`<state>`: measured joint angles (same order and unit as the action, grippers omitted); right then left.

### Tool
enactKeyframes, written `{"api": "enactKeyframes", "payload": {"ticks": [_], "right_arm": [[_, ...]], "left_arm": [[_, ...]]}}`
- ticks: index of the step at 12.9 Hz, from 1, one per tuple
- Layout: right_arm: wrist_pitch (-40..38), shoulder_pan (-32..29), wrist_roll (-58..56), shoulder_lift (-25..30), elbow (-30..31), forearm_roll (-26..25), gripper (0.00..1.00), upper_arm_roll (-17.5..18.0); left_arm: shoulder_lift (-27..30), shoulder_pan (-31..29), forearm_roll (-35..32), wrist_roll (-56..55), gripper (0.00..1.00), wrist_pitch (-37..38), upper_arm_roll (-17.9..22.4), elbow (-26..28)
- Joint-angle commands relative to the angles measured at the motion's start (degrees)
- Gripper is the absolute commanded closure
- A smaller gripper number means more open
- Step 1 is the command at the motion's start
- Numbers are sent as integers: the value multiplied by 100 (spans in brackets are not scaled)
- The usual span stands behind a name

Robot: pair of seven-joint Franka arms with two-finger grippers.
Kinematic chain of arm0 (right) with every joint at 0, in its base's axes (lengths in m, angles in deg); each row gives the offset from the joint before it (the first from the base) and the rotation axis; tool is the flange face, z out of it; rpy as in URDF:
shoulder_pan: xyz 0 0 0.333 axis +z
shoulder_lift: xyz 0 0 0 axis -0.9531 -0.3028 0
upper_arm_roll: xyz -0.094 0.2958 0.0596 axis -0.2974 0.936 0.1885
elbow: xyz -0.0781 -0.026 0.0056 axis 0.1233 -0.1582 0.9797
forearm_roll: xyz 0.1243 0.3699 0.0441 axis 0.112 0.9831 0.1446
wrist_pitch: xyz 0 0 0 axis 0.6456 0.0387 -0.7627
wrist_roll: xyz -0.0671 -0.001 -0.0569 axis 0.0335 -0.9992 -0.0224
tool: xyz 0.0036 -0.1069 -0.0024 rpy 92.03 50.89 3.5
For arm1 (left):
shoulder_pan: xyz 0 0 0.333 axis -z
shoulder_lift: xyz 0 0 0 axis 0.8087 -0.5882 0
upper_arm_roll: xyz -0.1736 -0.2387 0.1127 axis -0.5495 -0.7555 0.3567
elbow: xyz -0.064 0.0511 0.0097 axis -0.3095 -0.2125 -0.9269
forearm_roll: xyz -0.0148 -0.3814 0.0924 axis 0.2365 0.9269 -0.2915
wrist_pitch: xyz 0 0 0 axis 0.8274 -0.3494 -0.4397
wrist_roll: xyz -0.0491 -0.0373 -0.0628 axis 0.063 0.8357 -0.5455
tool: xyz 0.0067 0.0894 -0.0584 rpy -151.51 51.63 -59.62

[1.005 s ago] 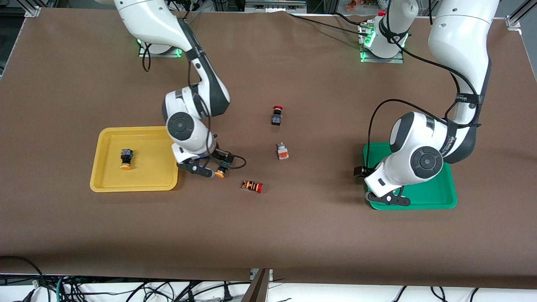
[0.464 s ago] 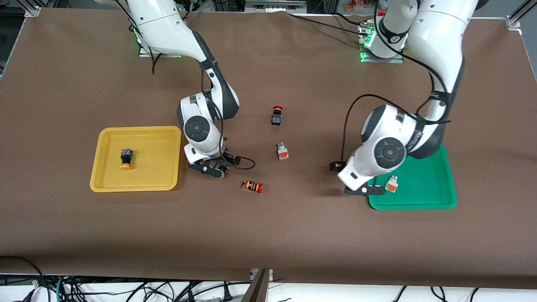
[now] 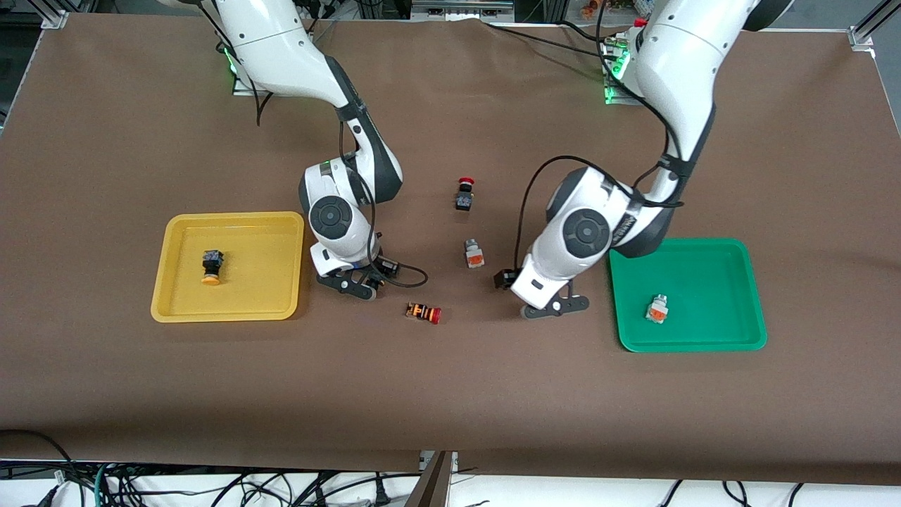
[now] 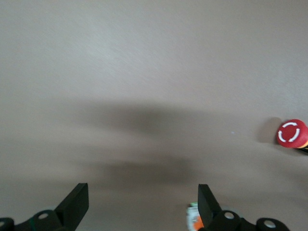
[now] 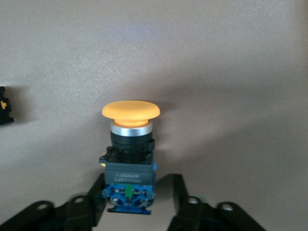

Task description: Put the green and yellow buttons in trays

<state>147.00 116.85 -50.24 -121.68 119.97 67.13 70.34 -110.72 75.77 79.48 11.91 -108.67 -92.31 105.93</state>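
My right gripper (image 3: 357,286) is low on the table beside the yellow tray (image 3: 227,314). It is open around a black-bodied button with a yellow cap (image 5: 130,144): one finger (image 5: 94,199) is against the body and the other stands a little apart. The front view hides this button. A like button (image 3: 211,267) lies in the yellow tray. My left gripper (image 3: 556,308) is open and empty over bare table, between a whitish button with an orange block (image 3: 474,255) and the green tray (image 3: 693,346). Another whitish button (image 3: 657,308) lies in the green tray.
An orange-striped switch with a red cap (image 3: 424,313) lies nearer the front camera than the whitish button, and its cap (image 4: 291,133) shows in the left wrist view. A black switch with a red cap (image 3: 464,194) lies farther from that camera.
The left arm swung from over the green tray toward the table's middle, uncovering a whitish button in that tray. The right gripper settled over the yellow-capped button and its fingers narrowed.
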Motion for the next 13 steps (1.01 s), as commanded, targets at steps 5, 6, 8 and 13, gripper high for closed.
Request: {"api": "enactKeyframes", "payload": {"ticks": [5,6,8,13], "right_arm": [[-429,9,-595,317,-166,73,99,-260],[-727,9,-919,431,-166,73,99,-487],[-1395,9,-1762,607,-148,73,98,-944],[-2338,-9,-3880,766,140,126,98,-2070]], "left_arm": [[-347,509,318,-836,0,-356,45,-22],[-417,535,432,-836,0,-356,45,-31],[-453,728,529,-836,0,-514,45,13],[-584,948,538,-871,9,-550,54,57]]}}
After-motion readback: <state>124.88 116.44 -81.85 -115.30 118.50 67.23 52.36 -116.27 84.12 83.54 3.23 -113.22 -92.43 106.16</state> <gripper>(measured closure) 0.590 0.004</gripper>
